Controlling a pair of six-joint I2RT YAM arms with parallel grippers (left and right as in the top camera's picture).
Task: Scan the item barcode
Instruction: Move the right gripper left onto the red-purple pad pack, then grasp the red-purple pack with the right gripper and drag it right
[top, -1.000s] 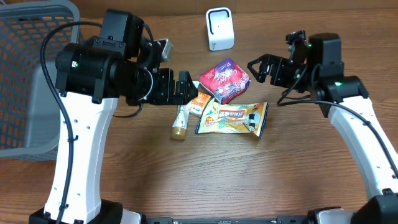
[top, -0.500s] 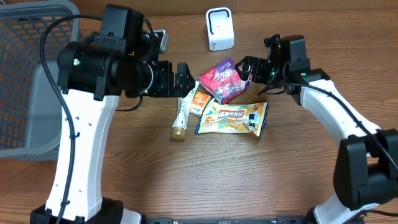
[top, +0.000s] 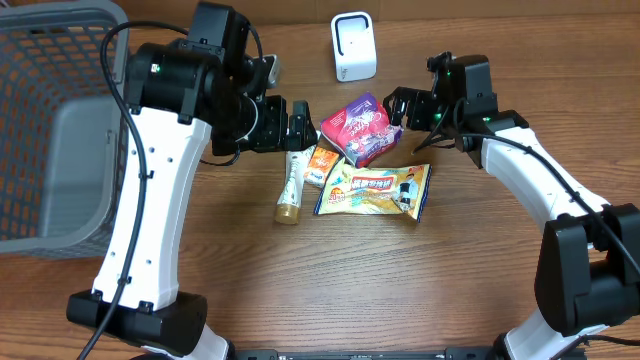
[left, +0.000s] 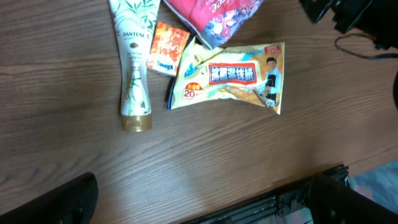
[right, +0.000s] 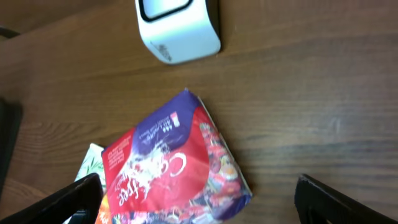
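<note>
Several items lie mid-table: a purple and red bag, a yellow wipes pack, a small orange packet and a white tube. No barcode shows on any of them. My right gripper is open just right of the bag, its fingers either side of the bag's near end and apart from it. To the left of the bag my left gripper hangs open and empty over the tube's top end.
A white scanner stands at the back behind the bag. A large grey basket fills the left side. The table's front edge shows in the left wrist view.
The right gripper has swung left to the bag and is still moving. The left arm has shifted back and slightly right, its gripper moving down over the tube's top. The items lie unmoved.
</note>
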